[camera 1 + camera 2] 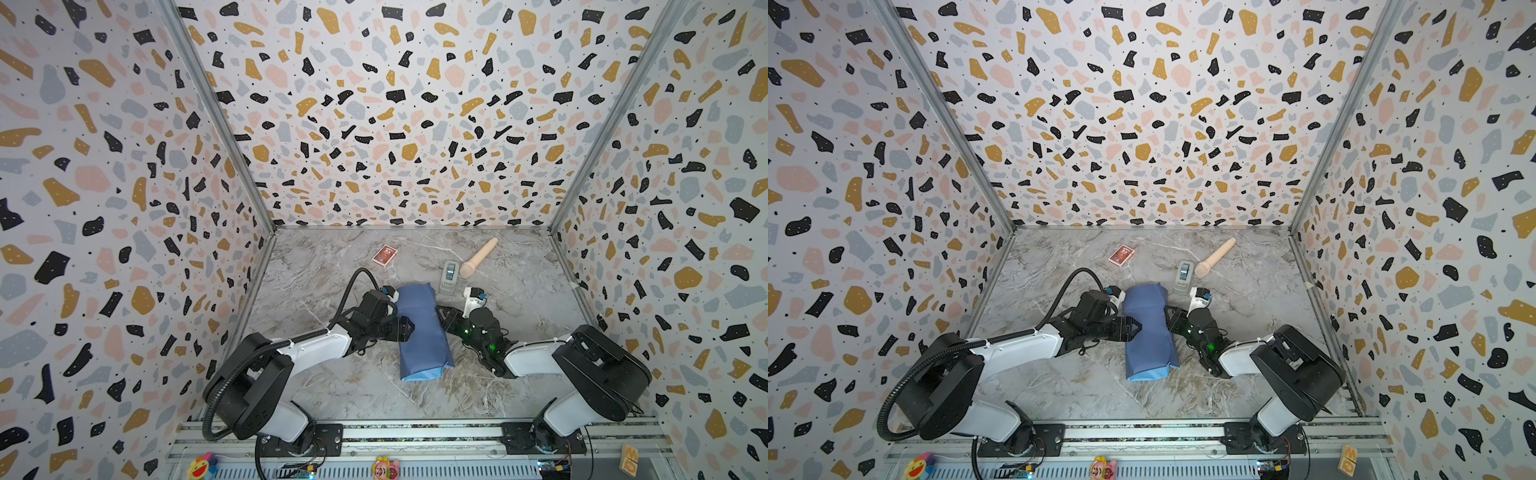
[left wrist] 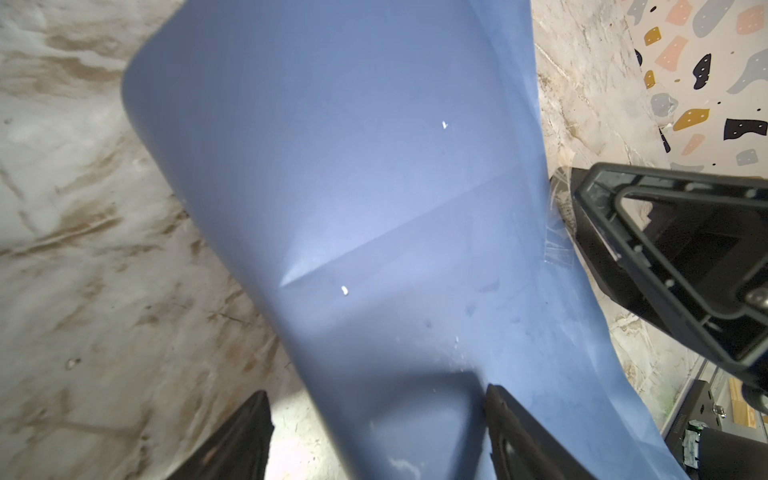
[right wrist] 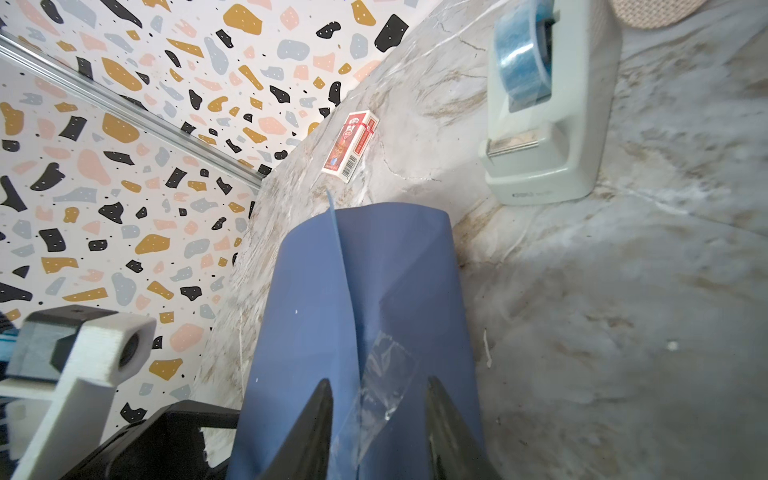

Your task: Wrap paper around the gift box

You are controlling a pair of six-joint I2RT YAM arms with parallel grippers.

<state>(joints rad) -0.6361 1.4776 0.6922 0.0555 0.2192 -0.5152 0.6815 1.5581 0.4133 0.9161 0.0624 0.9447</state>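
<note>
Long seam looks taped: right gripper [image 3: 379, 381] jaws partly apart over tape strip [image 3: 390, 357] on paper [image 1: 422, 332], left gripper [image 2: 376, 392] wide, gripping nothing; nxt prob. fold & tape open ends.

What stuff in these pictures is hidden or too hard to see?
- Gift box: hidden in every view, the blue paper covers it.
- Left gripper: left wrist view's edge cuts off all but its fingers' tips.
- Wooden pestle: mostly cut off by the right wrist view's edge.
- Red card pack: print too small in both top views.
- Tape dispenser: base lettering blurred in the right wrist view.
</note>
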